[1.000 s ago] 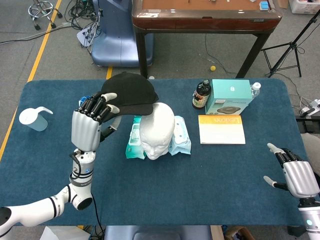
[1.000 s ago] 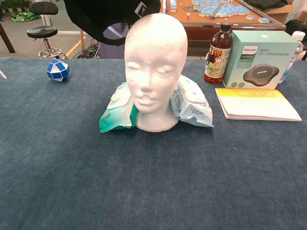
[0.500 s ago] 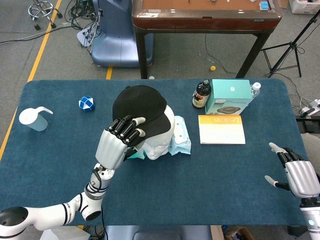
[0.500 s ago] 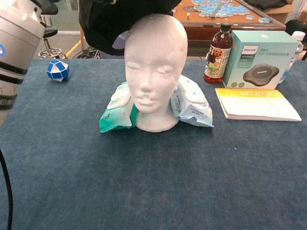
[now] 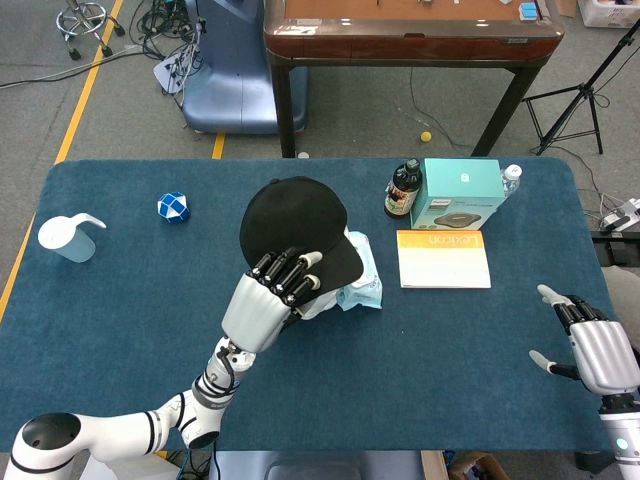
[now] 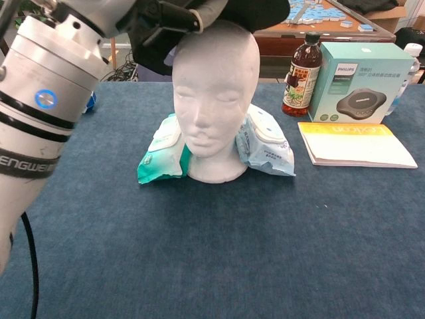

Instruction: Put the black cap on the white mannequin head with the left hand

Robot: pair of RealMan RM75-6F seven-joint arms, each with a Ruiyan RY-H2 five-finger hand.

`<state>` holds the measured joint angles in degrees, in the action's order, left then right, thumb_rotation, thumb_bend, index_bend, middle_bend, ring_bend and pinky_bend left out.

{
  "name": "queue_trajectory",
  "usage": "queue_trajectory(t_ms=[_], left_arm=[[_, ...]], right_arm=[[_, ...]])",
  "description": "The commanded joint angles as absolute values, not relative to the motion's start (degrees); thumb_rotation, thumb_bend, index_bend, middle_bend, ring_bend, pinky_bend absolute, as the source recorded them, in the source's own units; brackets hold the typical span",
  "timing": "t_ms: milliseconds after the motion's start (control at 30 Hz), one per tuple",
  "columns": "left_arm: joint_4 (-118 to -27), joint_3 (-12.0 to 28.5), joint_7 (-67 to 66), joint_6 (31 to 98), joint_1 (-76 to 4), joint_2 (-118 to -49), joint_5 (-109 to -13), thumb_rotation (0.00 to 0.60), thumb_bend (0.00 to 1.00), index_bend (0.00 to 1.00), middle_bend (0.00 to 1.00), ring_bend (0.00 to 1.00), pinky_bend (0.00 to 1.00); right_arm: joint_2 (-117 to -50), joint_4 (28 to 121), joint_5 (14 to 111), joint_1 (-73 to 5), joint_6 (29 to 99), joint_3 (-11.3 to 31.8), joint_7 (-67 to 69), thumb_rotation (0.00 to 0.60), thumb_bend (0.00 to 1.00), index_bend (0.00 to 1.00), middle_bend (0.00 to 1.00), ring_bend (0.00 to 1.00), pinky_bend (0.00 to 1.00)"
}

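Observation:
The black cap (image 5: 296, 222) is held above the white mannequin head (image 6: 216, 100) in the middle of the table. In the head view it hides nearly all of the head. My left hand (image 5: 264, 303) grips the cap's brim from the near side, fingers (image 5: 290, 270) curled over its edge. In the chest view the left hand (image 6: 169, 16) holds the cap (image 6: 255, 10) above and behind the crown, and its forearm fills the left of the frame. My right hand (image 5: 597, 350) hovers near the table's front right edge, fingers apart, holding nothing.
Two wipes packs (image 6: 163, 149) (image 6: 265, 143) flank the head's base. A dark bottle (image 5: 403, 188), teal box (image 5: 458, 192) and yellow booklet (image 5: 443, 258) lie to the right. A blue-white puzzle ball (image 5: 172, 207) and clear jug (image 5: 68, 238) sit at far left.
My left hand has carried the cap rightward and over the mannequin head, from beside it to above it. The forearm now fills the chest view's left. The right hand stayed still.

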<state>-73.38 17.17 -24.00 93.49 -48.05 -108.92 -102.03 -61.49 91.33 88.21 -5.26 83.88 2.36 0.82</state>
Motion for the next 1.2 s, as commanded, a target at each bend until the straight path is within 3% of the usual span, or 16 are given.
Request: queue_trajectory(t_ms=[33, 533, 833, 1200], left_arm=[[-71.72, 17.38, -24.18, 92.04, -49.40, -110.45, -101.95, 0.600, 0.36, 0.82, 0.39, 0.30, 0.47], [-68.95, 11.11, -24.02, 96.62, -45.51, -111.92, -105.58, 0.600, 0.36, 0.79, 0.38, 0.30, 0.47], [-70.90, 9.07, -25.21, 96.52, -42.21, -111.07, -105.09, 0.600, 0.35, 0.63, 0.37, 0.29, 0.47], [-73.85, 6.54, -26.52, 94.30, -38.96, -110.54, -104.14, 0.600, 0.30, 0.51, 0.30, 0.25, 0.46]], right_arm=[[-61.39, 91.28, 88.22, -5.26, 83.89, 2.38, 1.08, 0.600, 0.00, 0.13, 0.28, 0.21, 0.38], [-61.35, 91.12, 87.60, -5.39, 83.49, 2.65, 1.33, 0.600, 0.00, 0.13, 0.28, 0.21, 0.38], [-61.56, 91.36, 87.09, -5.64, 82.88, 2.76, 0.37, 0.600, 0.00, 0.13, 0.28, 0.21, 0.38], [-61.48, 91.28, 87.11, -5.58, 83.01, 2.78, 0.65, 0.600, 0.00, 0.13, 0.28, 0.21, 0.38]])
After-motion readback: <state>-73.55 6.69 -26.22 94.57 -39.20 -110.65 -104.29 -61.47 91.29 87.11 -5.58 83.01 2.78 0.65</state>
